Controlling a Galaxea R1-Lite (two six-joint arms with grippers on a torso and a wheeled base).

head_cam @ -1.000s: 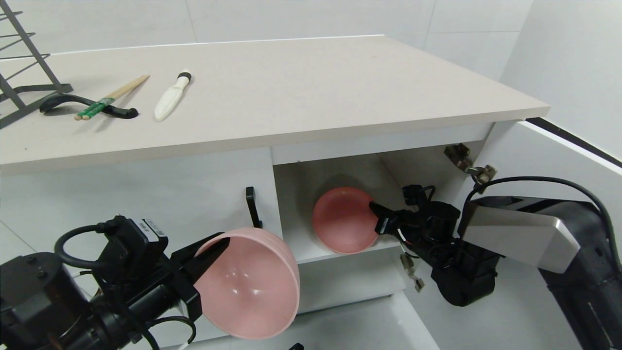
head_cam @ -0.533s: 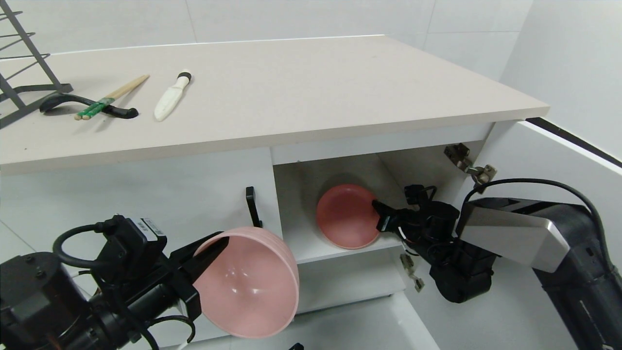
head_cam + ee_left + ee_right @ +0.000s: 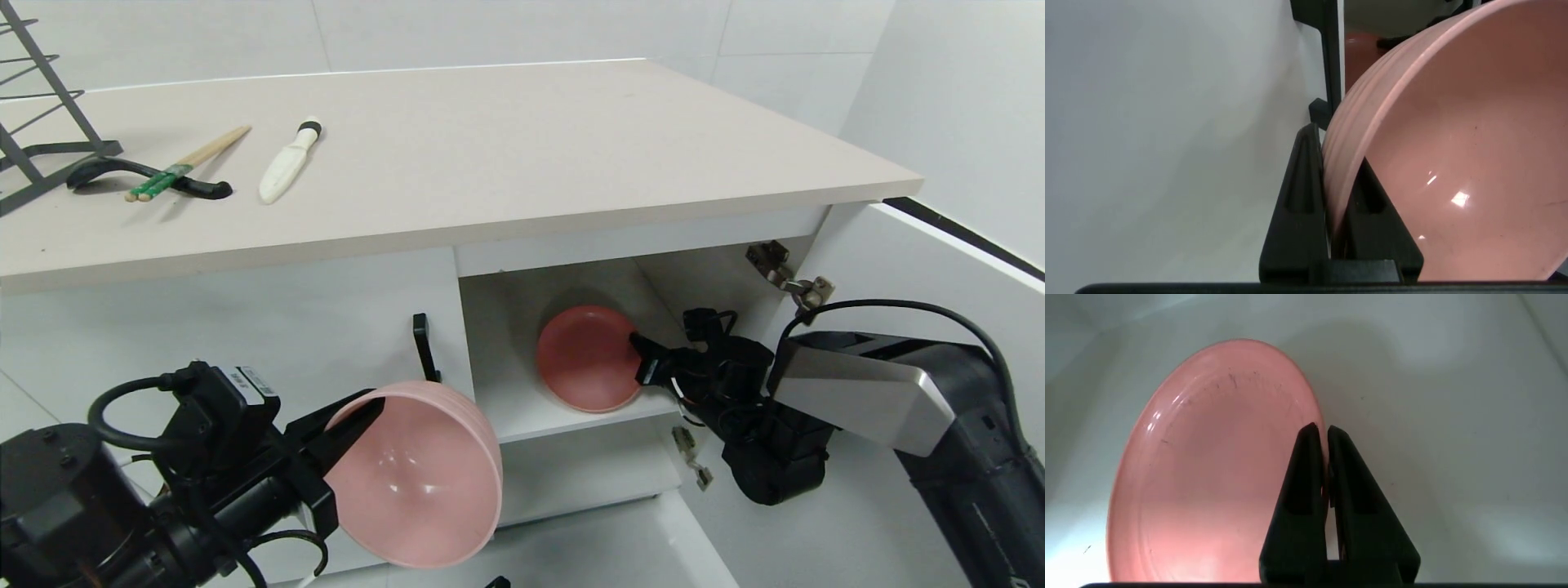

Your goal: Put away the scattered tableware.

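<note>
The right gripper (image 3: pixel 639 361) pinches the rim of the round coral-pink plastic plate (image 3: pixel 584 359) inside the cabinet; it should lower the plate flat onto the white shelf (image 3: pixel 514 415) before releasing. The left gripper (image 3: pixel 359 418) grips the pale pink plastic bowl (image 3: pixel 424 482) outside.

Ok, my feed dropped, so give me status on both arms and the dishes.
Left gripper shut on pink bowl, outside the cabinet. Right gripper shut on red plate, tilted inside open cabinet. Chopsticks, white knife on counter.
</note>
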